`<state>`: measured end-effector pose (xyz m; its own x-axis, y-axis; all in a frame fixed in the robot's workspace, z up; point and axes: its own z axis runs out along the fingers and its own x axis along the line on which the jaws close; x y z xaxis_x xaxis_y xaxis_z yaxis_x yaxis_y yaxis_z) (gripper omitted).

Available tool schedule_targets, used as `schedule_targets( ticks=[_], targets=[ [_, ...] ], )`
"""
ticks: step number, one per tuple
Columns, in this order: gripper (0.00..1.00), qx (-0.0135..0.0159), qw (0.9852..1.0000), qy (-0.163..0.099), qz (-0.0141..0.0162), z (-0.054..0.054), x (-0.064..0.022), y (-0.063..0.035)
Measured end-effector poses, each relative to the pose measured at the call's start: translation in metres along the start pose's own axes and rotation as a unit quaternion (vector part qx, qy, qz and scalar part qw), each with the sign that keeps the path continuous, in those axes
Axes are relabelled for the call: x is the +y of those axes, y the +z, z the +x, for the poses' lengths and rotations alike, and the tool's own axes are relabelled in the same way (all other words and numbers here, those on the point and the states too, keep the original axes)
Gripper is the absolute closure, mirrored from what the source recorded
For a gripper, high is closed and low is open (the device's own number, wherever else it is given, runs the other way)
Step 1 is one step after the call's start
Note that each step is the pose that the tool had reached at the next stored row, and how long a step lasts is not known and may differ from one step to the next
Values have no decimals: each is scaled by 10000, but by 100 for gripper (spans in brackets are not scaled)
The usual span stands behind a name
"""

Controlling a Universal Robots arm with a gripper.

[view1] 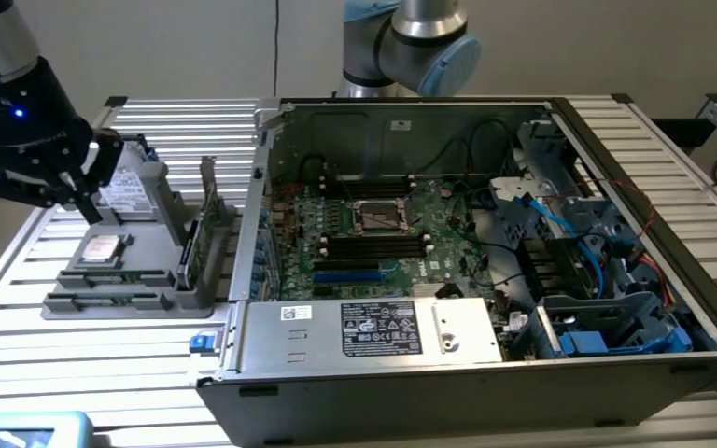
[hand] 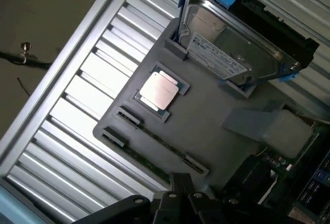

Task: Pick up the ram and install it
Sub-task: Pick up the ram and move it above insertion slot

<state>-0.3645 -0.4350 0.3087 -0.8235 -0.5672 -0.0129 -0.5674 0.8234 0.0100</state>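
Two ram sticks lie edge-up in the slots of a grey holder tray (view1: 190, 297) on the slatted table. The nearer-to-CPU ram (view1: 116, 277) (hand: 160, 142) runs along the tray, and a second stick (view1: 107, 301) (hand: 138, 157) lies parallel beside it. My gripper (view1: 75, 203) (hand: 178, 189) hangs above the tray's far end near the hard drive, apart from both sticks and holding nothing. The open computer case (view1: 333, 331) stands to the exterior view's right, its black memory slots (view1: 377, 245) flanking the CPU socket.
The tray also carries a silver CPU (view1: 101, 247) (hand: 159, 91), a hard drive (view1: 134, 191) (hand: 232, 53) in a blue bracket and an upright green expansion card (view1: 204, 229). Cables and a drive cage (view1: 614, 327) crowd the case's right side.
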Motion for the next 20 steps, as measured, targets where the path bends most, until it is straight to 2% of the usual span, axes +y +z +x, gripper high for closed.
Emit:
schedule_targets(
  ticks=[5, 10, 14, 17, 20],
  targets=[
    [89, 5, 9990, -458, -6, 0, 0, 1],
    [89, 9, 9959, -909, -12, 0, 0, 1],
    [89, 13, 9919, -1266, -16, 0, 0, 2],
    [89, 15, 9880, -1542, -20, 0, 0, 2],
    [89, 18, 9835, -1807, -23, 0, 0, 2]
  ],
)
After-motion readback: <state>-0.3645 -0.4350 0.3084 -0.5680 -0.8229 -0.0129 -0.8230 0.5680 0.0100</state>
